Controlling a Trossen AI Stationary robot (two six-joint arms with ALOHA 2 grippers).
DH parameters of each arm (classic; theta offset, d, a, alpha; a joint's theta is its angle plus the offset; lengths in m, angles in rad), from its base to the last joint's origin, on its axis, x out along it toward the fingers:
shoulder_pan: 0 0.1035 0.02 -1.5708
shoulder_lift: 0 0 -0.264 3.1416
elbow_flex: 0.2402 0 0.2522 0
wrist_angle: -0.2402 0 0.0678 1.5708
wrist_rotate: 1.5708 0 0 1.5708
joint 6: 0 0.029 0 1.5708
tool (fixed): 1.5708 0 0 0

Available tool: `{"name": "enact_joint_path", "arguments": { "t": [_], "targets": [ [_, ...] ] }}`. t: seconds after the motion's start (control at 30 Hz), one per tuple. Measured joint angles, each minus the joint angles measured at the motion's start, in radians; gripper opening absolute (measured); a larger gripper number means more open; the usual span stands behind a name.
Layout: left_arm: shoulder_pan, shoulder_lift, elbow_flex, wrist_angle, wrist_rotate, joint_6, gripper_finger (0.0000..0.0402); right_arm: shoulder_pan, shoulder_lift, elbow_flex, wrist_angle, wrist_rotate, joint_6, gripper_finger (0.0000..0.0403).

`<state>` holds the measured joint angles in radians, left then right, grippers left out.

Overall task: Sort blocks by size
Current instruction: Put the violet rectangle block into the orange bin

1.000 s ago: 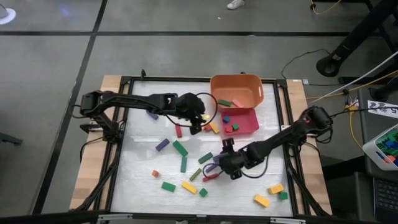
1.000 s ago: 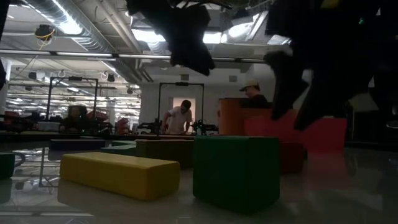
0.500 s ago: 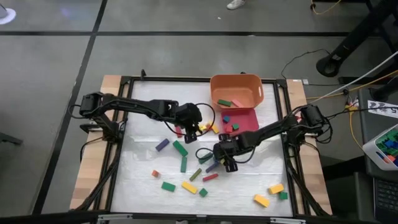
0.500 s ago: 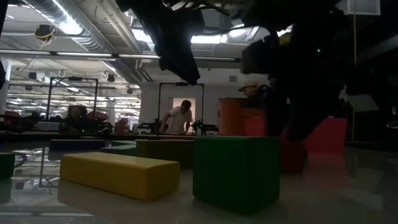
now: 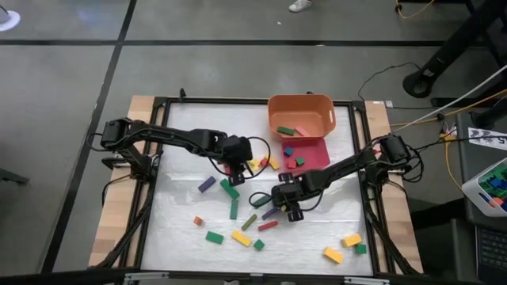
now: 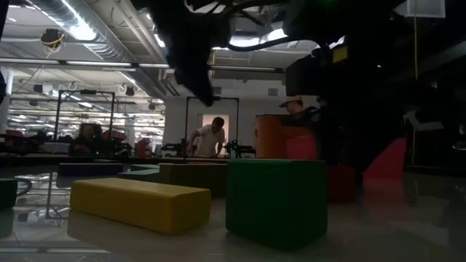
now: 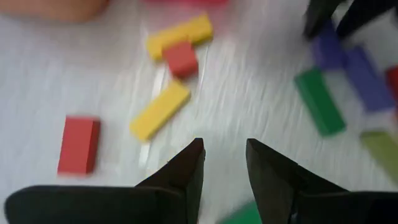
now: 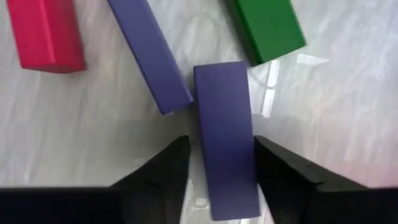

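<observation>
Blocks [image 5: 230,188] mid-table; bin [image 5: 301,115] behind tray [image 5: 315,152], far edge.

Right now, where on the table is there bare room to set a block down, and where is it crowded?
Bare: the white table top behind the left arm, and the strip between the right arm and the yellow block. Crowded: the middle, where the left gripper and right gripper work among blocks, and beside the orange bin and pink-red tray.

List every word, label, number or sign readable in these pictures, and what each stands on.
None can be read.
The white card at the high view's right edge carries dark marks, too small to read.
The wooden blocks, orange plastic bin and pink-red square tray show no print.
</observation>
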<state>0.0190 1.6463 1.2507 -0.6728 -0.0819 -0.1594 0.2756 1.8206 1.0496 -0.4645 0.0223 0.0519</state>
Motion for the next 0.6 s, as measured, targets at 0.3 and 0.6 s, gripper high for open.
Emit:
{"name": "enact_joint_path", "arguments": {
  "t": [0.3, 0.6],
  "targets": [
    [-0.002, -0.005, 0.000, -0.182, 0.000, -0.073, 0.0063, -0.002, 0.004, 0.083, -0.094, 0.034, -0.069, 0.0096],
    [-0.016, -0.009, 0.000, -0.289, 0.000, -0.090, 0.0027, -0.035, 0.003, 0.301, -0.428, 0.266, -0.186, 0.0114]
  ]
}}
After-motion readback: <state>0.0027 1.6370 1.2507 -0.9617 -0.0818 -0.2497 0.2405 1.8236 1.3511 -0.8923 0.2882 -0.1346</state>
